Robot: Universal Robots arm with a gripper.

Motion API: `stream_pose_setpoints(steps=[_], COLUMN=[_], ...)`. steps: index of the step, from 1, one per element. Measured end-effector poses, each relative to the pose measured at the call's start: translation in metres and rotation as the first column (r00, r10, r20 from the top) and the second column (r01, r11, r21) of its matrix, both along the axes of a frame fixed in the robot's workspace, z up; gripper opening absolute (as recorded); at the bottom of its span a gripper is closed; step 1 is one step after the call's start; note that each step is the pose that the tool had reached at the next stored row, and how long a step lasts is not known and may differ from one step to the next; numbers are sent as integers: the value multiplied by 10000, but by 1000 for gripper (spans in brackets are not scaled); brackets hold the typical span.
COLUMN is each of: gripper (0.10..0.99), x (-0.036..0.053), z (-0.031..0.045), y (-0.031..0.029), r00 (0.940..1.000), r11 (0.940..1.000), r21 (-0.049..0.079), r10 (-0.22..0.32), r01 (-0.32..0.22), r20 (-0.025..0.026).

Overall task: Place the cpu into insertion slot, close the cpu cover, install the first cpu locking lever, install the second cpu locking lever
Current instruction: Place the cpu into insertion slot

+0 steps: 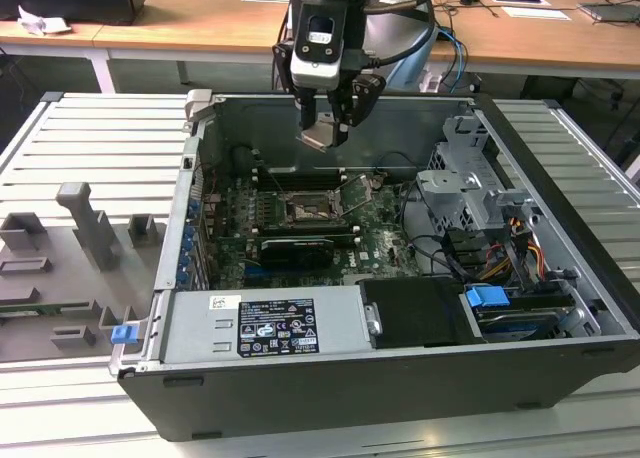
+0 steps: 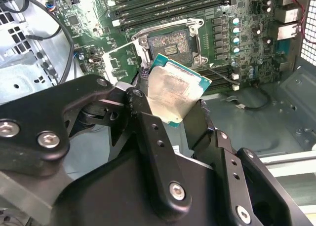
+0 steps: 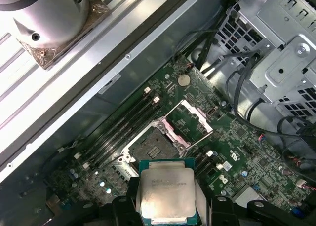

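1. Exterior view: your gripper (image 1: 325,121) hangs in the upper centre of the frame, above the rear part of the open computer case (image 1: 400,388). It is clenched on the cpu (image 1: 322,136), which sits between the fingertips with its pale metal face tilted. The insertion slot (image 1: 305,214) lies lower in the frame, on the green motherboard (image 1: 385,240), well apart from the chip. The grey power supply (image 1: 270,323) fills the case's near edge. Grey fixture blocks (image 1: 88,226) stand on the ribbed table at the exterior view's left.

2. Second wrist view: you see the cpu (image 2: 173,95) pinched by two opposite edges between the black fingers (image 2: 148,132), one on each side. The chip is tilted, silver top towards the camera, with its green rim showing. It is in the air, not touching the board. Beyond it the insertion slot (image 2: 170,46) is bare, and its dark centre and contact field are uncovered. The cpu cover (image 2: 123,60) is swung open and stands just beside the slot. The long black memory slots (image 2: 168,4) run past the socket's far side.

3. First wrist view: the cpu (image 3: 167,194) is gripped between the fingers (image 3: 123,207), with its flat top facing the camera. The insertion slot (image 3: 154,146) is near it and has nothing seated in it. The cpu cover (image 3: 190,120) is folded back, touching the slot along one edge. The metal drive cage (image 3: 281,48) stands beyond the board.
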State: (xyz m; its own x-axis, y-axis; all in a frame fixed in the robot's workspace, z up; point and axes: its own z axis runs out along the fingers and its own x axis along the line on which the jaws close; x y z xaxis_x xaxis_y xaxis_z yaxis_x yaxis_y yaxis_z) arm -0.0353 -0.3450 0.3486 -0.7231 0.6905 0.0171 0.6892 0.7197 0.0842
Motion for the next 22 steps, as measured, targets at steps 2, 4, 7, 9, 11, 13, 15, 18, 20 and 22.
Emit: stream_pose_setpoints(steps=[2, 4, 7, 9, 11, 13, 15, 18, 20, 22], gripper=[529, 529, 529, 529, 529, 529, 529, 529, 529, 529], x=[0, 0, 0, 0, 0, 0, 0, 0, 0, 0], z=[-4, -6, -8, -10, -14, -17, -20, -26, -33, -45], y=[0, 0, 0, 0, 0, 0, 0, 0, 0, 0], r00=[10000, 10000, 9999, 9997, 9987, 9973, 9953, 9887, 9831, 9818], r11=[10000, 10000, 9999, 9997, 9987, 9973, 9952, 9886, 9831, 9817], r21=[-3, -4, -11, -26, -47, -72, -90, -105, -116, -115], r10=[0, -19, -114, -257, -506, -730, -973, -1500, -1829, -1899], r01=[0, 19, 114, 257, 506, 730, 973, 1500, 1829, 1899], r20=[-1, 0, 1, 1, 2, 3, 5, 6, 7, 8])
